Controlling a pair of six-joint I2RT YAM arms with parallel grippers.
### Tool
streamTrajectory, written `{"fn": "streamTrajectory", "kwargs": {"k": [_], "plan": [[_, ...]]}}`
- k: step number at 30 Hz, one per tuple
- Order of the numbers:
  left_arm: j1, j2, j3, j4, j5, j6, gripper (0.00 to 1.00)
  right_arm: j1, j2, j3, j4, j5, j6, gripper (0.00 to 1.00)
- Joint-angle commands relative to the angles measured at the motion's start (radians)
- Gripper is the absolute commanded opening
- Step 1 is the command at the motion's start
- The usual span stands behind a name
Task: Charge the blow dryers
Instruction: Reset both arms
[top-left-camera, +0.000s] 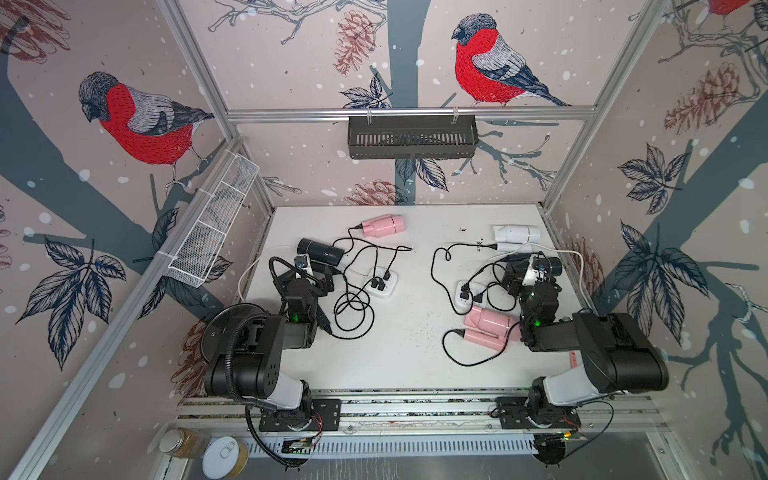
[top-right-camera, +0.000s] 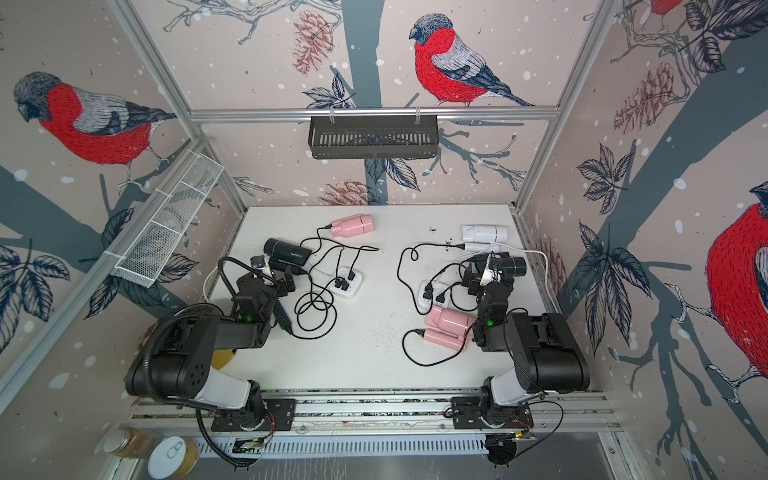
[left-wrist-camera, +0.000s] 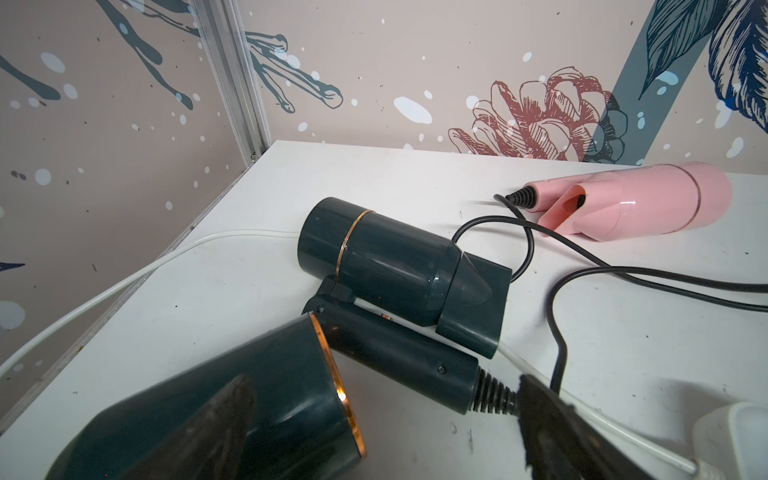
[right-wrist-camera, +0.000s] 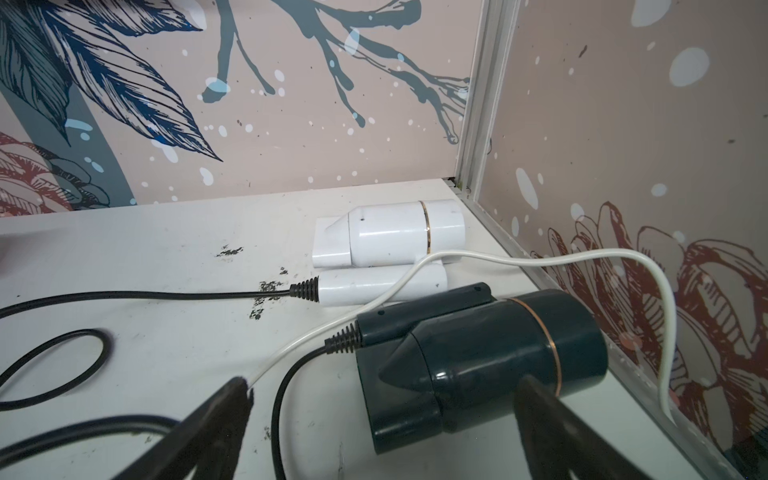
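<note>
White table (top-left-camera: 399, 365), flecked with dark specks. Back dryer (top-left-camera: 383, 225) pale pink, near dryer (top-left-camera: 490, 328) the same pink. Left dark dryer (left-wrist-camera: 386, 262) deep teal-black with a gold ring; right dark dryer (right-wrist-camera: 498, 353) matches it. White dryer (right-wrist-camera: 395, 237), thin gold band. Cords (right-wrist-camera: 166, 294) black, power strips (top-left-camera: 388, 291) white. Walls (top-left-camera: 291, 75) dusty pink: red-breasted birds, grey-blue branches, rust pine cones, white spots.

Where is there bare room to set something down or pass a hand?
Free: the front strip of the table, nearer than the near pink dryer, and the middle lane between left power strip and right power strip, back to the gap between far pink dryer and white dryer. Crowded around both strips: tangled cords.
</note>
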Motion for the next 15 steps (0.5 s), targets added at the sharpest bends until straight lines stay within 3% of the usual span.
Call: {"fn": "streamTrajectory", "kwargs": {"k": [1, 15], "plan": [[0.001, -0.005, 0.005, 0.033, 0.000, 0.004, 0.98, 0.004, -0.001, 0.006, -0.004, 0.005, 0.018, 0.99], [0.004, -0.004, 0.003, 0.037, 0.008, 0.003, 0.98, 0.003, -0.003, 0.006, -0.010, 0.007, 0.020, 0.99]]}}
